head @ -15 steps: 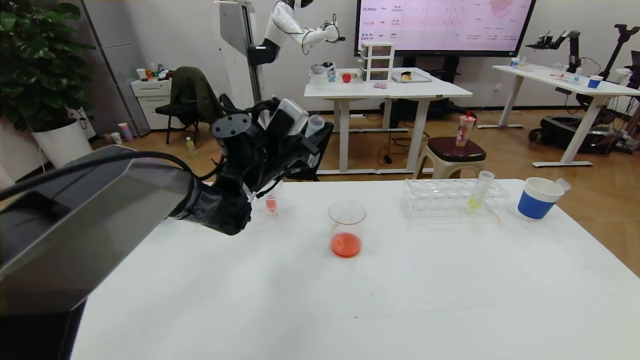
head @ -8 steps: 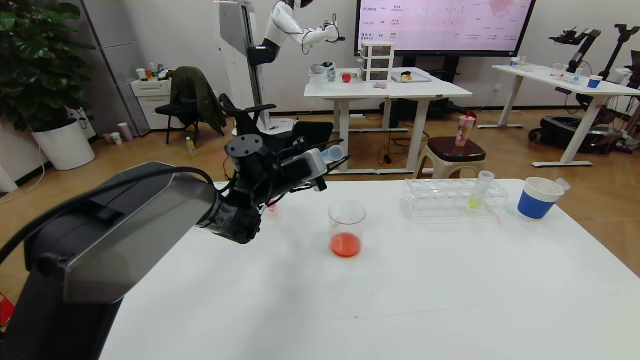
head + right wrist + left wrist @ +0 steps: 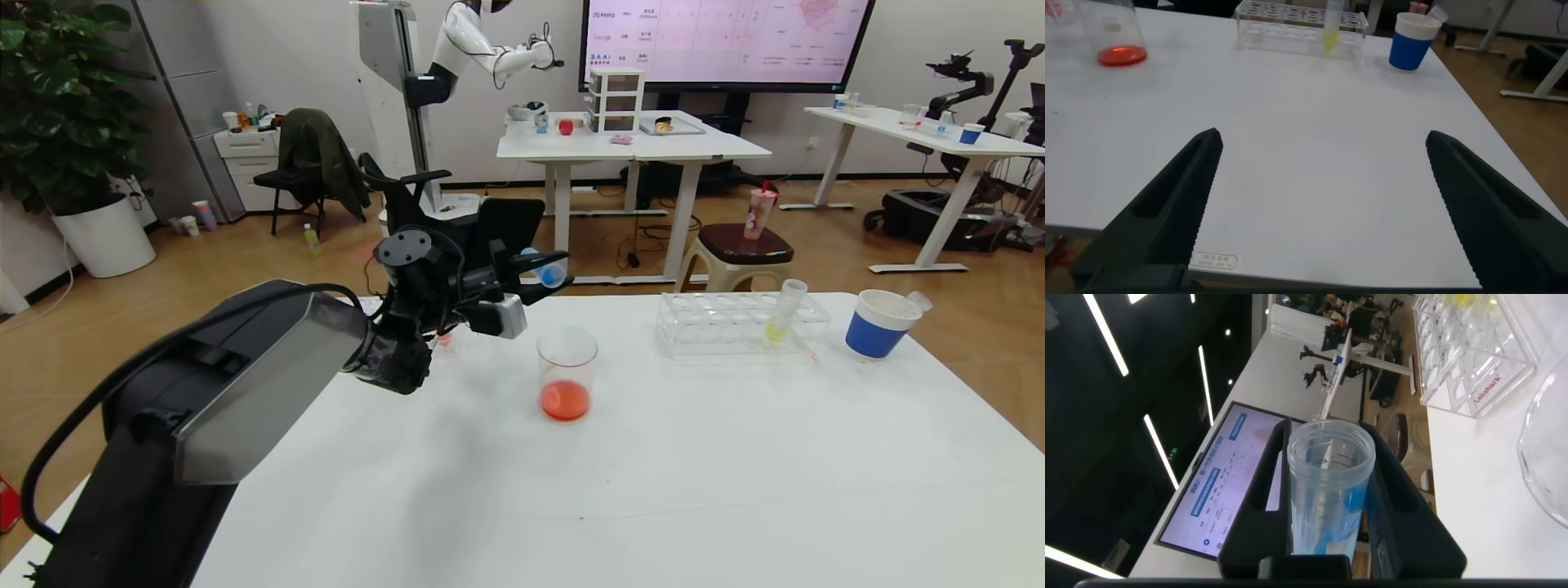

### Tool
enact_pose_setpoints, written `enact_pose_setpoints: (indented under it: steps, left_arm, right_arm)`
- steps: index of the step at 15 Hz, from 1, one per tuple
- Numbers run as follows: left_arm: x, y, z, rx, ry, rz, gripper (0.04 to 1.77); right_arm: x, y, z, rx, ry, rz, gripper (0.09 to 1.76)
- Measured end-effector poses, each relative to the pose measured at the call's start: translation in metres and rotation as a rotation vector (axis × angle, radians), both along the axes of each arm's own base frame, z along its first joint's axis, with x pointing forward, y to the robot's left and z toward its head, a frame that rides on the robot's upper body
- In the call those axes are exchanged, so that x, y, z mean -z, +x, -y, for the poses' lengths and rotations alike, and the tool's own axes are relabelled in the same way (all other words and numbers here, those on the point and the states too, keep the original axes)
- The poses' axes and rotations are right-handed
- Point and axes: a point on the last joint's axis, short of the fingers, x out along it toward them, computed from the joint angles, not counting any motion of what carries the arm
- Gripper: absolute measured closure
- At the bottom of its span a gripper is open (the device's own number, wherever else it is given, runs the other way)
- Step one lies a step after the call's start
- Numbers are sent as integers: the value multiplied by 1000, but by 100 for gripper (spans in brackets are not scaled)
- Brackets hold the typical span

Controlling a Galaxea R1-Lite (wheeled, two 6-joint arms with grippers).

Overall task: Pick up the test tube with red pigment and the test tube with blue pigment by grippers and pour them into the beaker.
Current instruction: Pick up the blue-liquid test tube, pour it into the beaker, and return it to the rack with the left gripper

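Centre frame, the left gripper (image 3: 535, 273) clamps the test tube with blue pigment (image 3: 545, 268) (nearly level); bring its mouth over the beaker (image 3: 566, 374) before tipping further.

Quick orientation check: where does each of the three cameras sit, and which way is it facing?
Head: looks down at the table; left gripper tilts the test tube with blue pigment above the beaker.
Left wrist: looks along that tube.
Right wrist: low, open right gripper facing the tube rack.
All three show the tube rack.
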Motion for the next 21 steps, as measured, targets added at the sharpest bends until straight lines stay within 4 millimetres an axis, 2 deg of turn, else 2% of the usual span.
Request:
enact_pose_setpoints:
  steps: [13,21]
  left_arm:
    - [24,3,8,-4,72,174,128]
    - [30,4,7,-28,116,301,128]
  right_arm:
    - [0,0,0,0,0,0,11]
    - [0,0,0,0,0,0,11]
